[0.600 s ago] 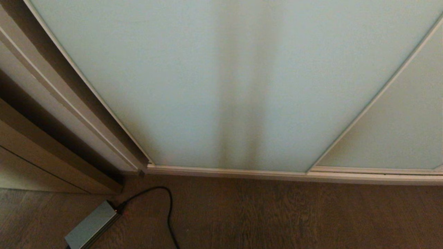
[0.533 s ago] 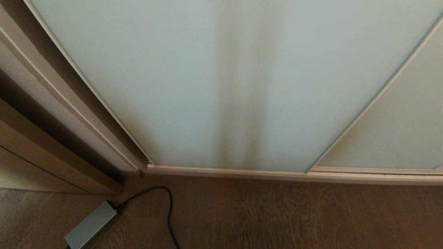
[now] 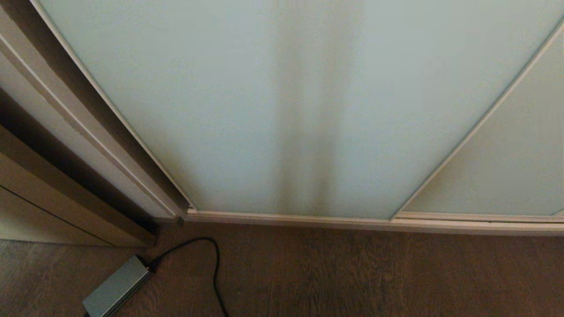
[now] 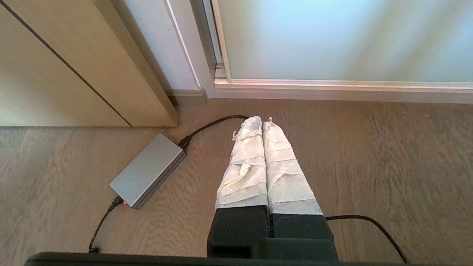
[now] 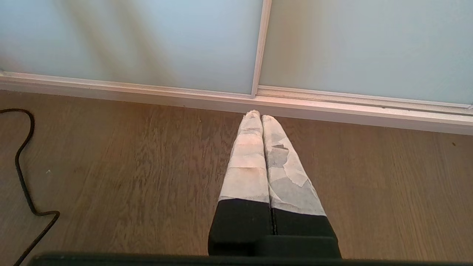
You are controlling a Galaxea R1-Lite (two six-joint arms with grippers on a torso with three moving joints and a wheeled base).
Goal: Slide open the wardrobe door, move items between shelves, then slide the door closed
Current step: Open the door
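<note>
Fills most of the head view: sliding wardrobe door (image 3: pixel 246 105), frosted pale blue-green glass in a slim off-white frame, fully shut, its bottom rail running along the wooden floor (image 3: pixel 352 273) and its left edge meeting the beige wooden side frame (image 3: pixel 57 114). Overlaps at its right edge a second frosted panel (image 3: pixel 515 163), set slightly behind. Shows two soft vertical shadows down the middle of the glass. Nothing of shelves or items visible behind the closed glass. Lying on the floor near the lower left corner of the door: flat grey power brick (image 4: pixel 147 170) with a small red light at one end, black cable (image 4: pixel 212 123) curling from it toward the door rail and another lead trailing off the other end. Hanging low over the floor just in front of the door, left tool (image 4: pixel 261 122), white-wrapped fingers (image 4: pixel 245 162) pressed together, holding nothing, close beside the power brick. Likewise low over bare floor, right tool (image 5: pixel 260 116), wrapped fingers closed tight and empty, tips pointing at the joint between the two glass panels
</note>
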